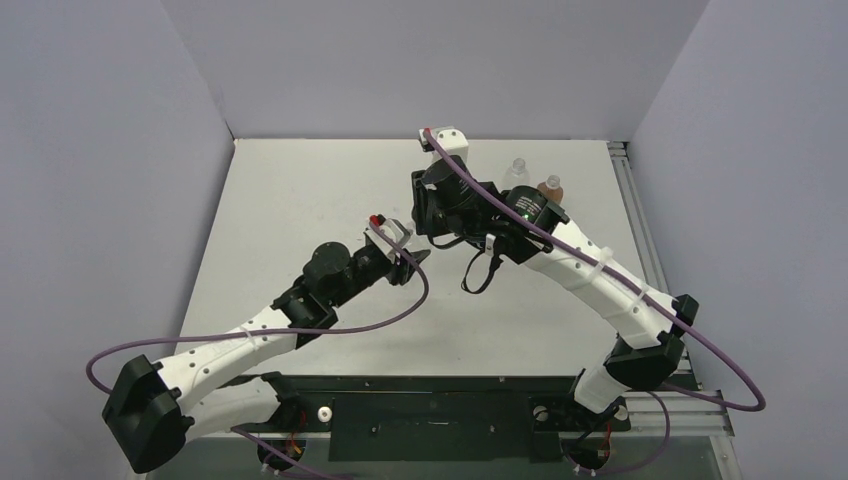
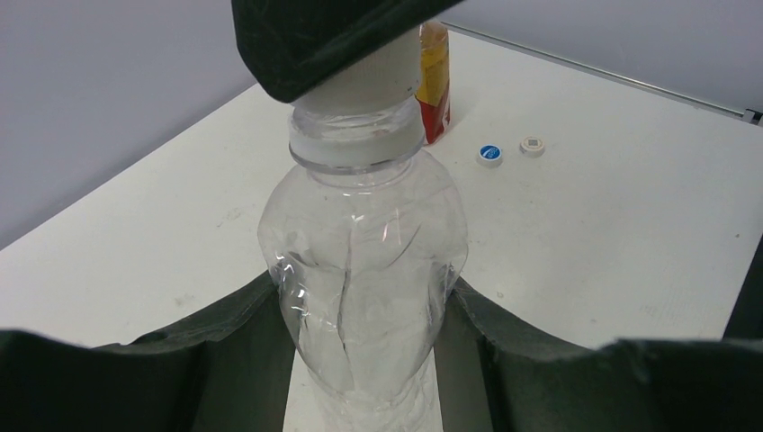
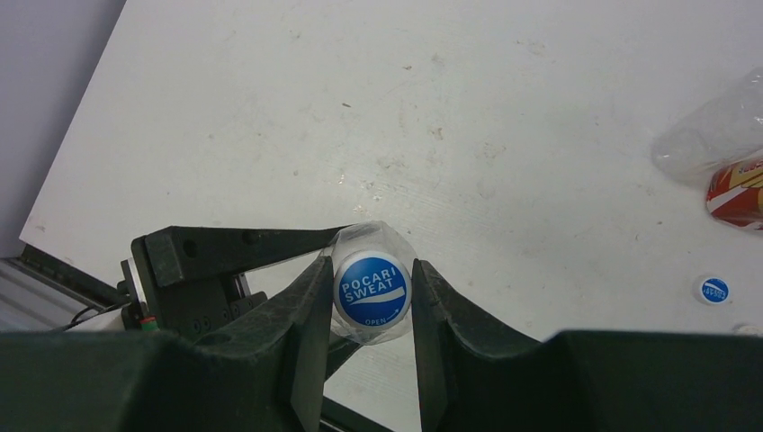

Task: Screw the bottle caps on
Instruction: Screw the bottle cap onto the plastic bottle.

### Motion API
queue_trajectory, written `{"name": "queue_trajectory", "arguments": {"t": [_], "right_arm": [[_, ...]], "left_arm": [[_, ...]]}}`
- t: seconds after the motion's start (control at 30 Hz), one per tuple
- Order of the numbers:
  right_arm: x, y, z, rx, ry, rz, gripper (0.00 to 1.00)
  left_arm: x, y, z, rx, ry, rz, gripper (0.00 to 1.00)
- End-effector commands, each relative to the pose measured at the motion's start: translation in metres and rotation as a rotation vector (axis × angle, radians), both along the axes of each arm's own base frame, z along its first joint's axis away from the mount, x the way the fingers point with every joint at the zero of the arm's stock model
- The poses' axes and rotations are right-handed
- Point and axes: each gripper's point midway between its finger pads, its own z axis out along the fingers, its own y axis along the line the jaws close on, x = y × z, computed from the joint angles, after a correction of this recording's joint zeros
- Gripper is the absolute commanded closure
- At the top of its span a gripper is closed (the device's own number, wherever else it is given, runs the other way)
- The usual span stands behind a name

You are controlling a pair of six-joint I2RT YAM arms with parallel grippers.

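between the black right fingers (image 3: 301,324) the cap (image 3: 372,289) is blue with white letters; between the left fingers (image 2: 225,360) the bottle (image 2: 364,252) is clear, colourless.

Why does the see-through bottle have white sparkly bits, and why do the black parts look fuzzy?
Left wrist view: light glints off the creased clear bottle; the left fingers sit close to the lens and blur. Right wrist view: the blue cap is sharp, the right fingers soft.

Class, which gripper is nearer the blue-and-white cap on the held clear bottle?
Right. The right gripper is shut on the blue-and-white cap from above; the left gripper holds the clear bottle lower down, around its body, below the cap.
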Motion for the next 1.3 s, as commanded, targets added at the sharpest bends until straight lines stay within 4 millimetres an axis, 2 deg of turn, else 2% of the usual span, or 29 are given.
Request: {"name": "queue_trajectory", "arguments": {"t": [0.0, 0.13, 0.3, 0.43, 0.53, 0.57, 0.6, 0.63, 0.67, 0.73, 0.87, 1.03, 1.07, 1.1, 1.13, 1.17, 1.2, 1.23, 1.27], "right_arm": [[-0.014, 0.024, -0.010, 0.029, 0.061, 0.042, 0.75], [-0.011, 0.018, 0.001, 0.042, 0.036, 0.013, 0.65], [-0.007, 0.005, 0.025, 0.093, -0.021, -0.029, 0.41], [-0.007, -0.003, 0.046, 0.152, -0.070, -0.048, 0.31], [-0.008, -0.010, 0.050, 0.165, -0.091, -0.054, 0.23], [-0.009, -0.013, 0.057, 0.184, -0.106, -0.051, 0.22], [-0.010, -0.015, 0.053, 0.171, -0.109, -0.046, 0.21], [-0.012, -0.017, 0.060, 0.199, -0.123, -0.031, 0.20], [-0.016, -0.015, 0.055, 0.189, -0.119, 0.005, 0.20], [-0.023, -0.013, 0.059, 0.207, -0.138, 0.066, 0.19], [-0.038, -0.017, 0.072, 0.233, -0.192, 0.175, 0.18], [-0.053, -0.025, 0.077, 0.203, -0.256, 0.314, 0.18], [-0.064, -0.024, 0.083, 0.235, -0.260, 0.385, 0.18], [-0.062, -0.026, 0.082, 0.240, -0.273, 0.407, 0.19], [-0.074, -0.024, 0.091, 0.290, -0.285, 0.486, 0.20], [-0.070, -0.028, 0.087, 0.288, -0.285, 0.499, 0.20], [-0.083, -0.026, 0.092, 0.324, -0.288, 0.580, 0.21], [-0.080, -0.028, 0.088, 0.323, -0.286, 0.598, 0.21], [-0.090, -0.025, 0.091, 0.353, -0.285, 0.669, 0.22]], "left_arm": [[-0.006, -0.013, 0.089, -0.199, -0.170, -0.063, 1.00], [-0.003, -0.012, 0.080, -0.181, -0.139, -0.052, 1.00], [0.000, -0.011, 0.065, -0.159, -0.087, -0.051, 1.00], [0.000, -0.011, 0.058, -0.152, -0.058, -0.054, 1.00], [0.000, -0.010, 0.055, -0.162, -0.033, -0.061, 1.00], [0.000, -0.010, 0.054, -0.163, -0.025, -0.073, 1.00], [-0.002, -0.010, 0.053, -0.169, -0.014, -0.083, 1.00], [-0.003, -0.011, 0.053, -0.168, -0.008, -0.105, 1.00], [-0.005, -0.011, 0.053, -0.173, 0.003, -0.115, 1.00], [-0.010, -0.013, 0.053, -0.174, 0.017, -0.157, 1.00], [-0.023, -0.018, 0.050, -0.161, 0.050, -0.255, 1.00], [-0.046, -0.023, 0.049, -0.157, 0.088, -0.389, 1.00], [-0.052, -0.024, 0.049, -0.152, 0.096, -0.427, 1.00], [-0.057, -0.024, 0.050, -0.156, 0.102, -0.446, 1.00], [-0.064, -0.024, 0.051, -0.155, 0.103, -0.483, 1.00], [-0.067, -0.023, 0.051, -0.160, 0.115, -0.498, 1.00], [-0.073, -0.023, 0.054, -0.163, 0.113, -0.526, 1.00], [-0.076, -0.022, 0.054, -0.169, 0.125, -0.539, 1.00], [-0.079, -0.021, 0.056, -0.174, 0.122, -0.558, 1.00]]}}
